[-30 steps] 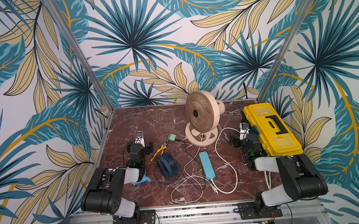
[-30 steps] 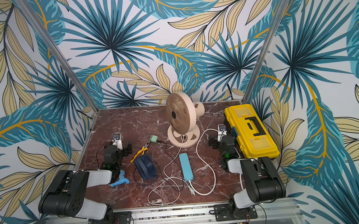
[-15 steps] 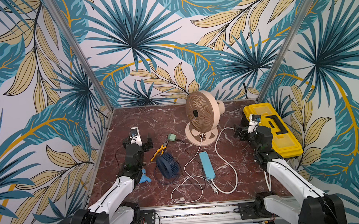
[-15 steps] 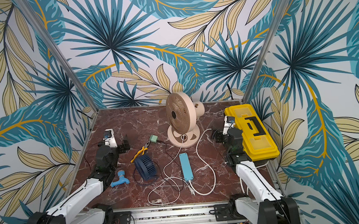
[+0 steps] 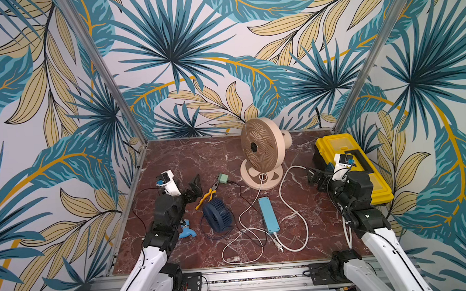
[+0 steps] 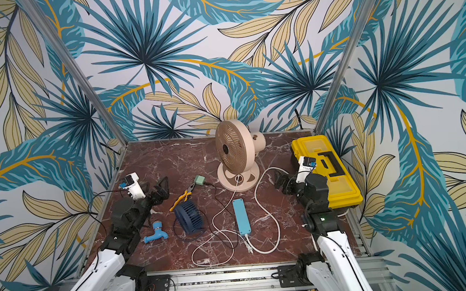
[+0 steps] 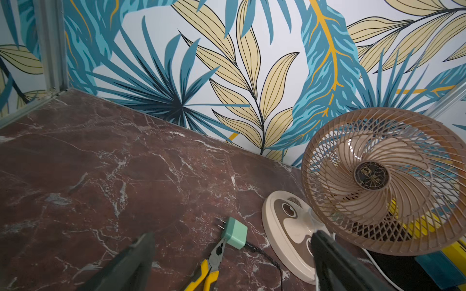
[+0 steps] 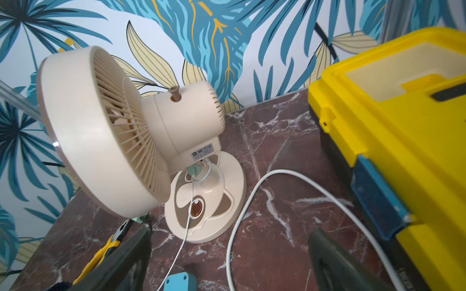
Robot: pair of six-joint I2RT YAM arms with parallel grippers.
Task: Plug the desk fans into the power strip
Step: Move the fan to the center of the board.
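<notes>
Jaws spread; only right wrist shows fan label.

The white-and-black left arm and right arm have unfolded from their tucked rest pose and straightened, carrying the left end effector and right end effector higher above the red marble bench.

The table is red-brown marble with white veins. On it, a beige desk fan at twelve o'clock, a light-blue power strip in the middle, a yellow toolbox at three o'clock, and a navy little fan at nine.
</notes>
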